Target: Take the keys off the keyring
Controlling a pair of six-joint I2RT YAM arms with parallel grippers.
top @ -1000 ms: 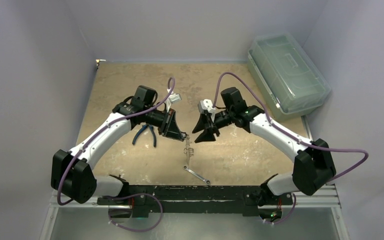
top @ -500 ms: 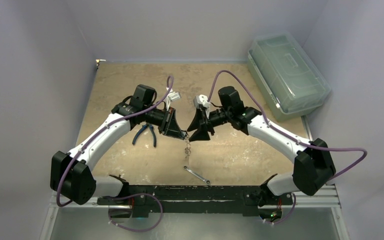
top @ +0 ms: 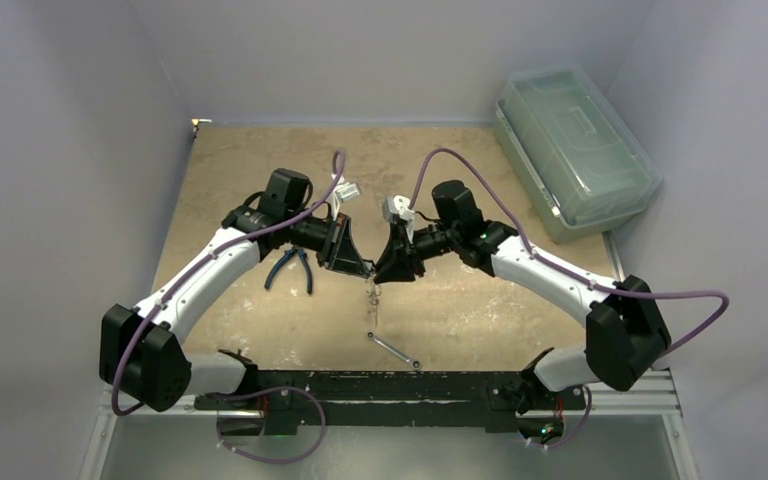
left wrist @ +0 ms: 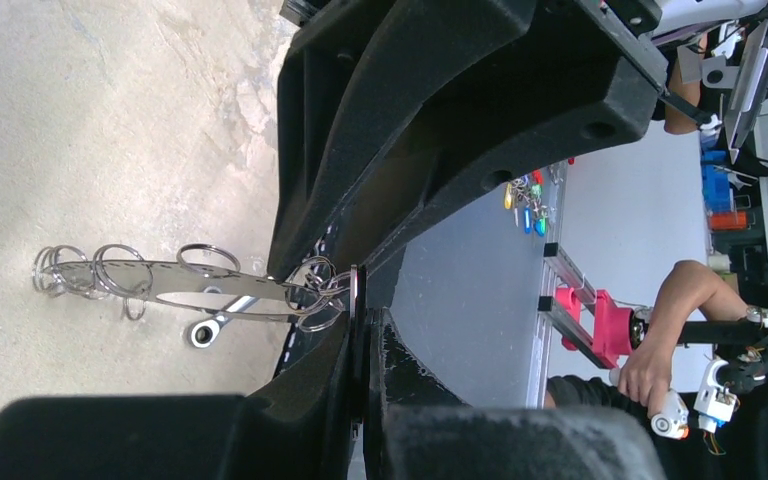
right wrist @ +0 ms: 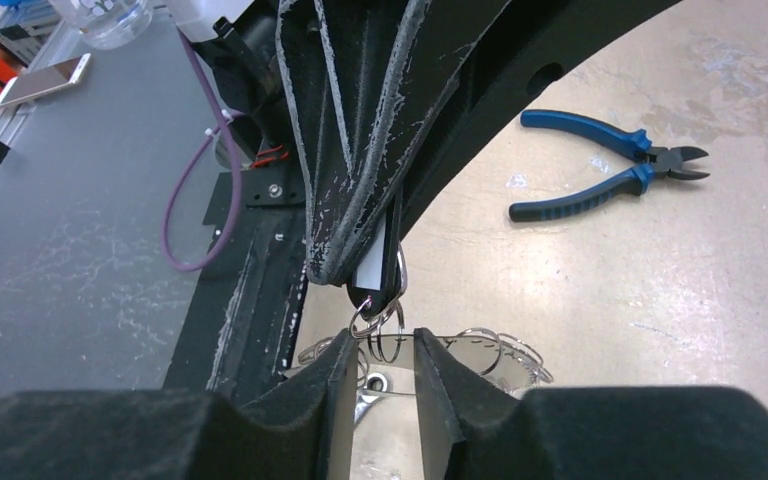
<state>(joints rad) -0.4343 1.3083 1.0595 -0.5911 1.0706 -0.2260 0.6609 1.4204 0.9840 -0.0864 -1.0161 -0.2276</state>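
Keyring [right wrist: 388,272] sat pinched in left fingers [right wrist: 355,200] over mid-counter [top: 240,170]. Keys [top: 374,296] hung under it, top of the cluster between right fingers [right wrist: 435,385]. Pliers [top: 290,268] lay on the counter just left of that. Wrench [top: 394,349] lay in front, nearer the arm bases. Bin [top: 572,150] stood at the rear right corner.

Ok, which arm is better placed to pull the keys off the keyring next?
Right. The left gripper is shut on the keyring, holding it up. The right gripper is closing, its fingers either side of the rings hanging below it, where the keys dangle.
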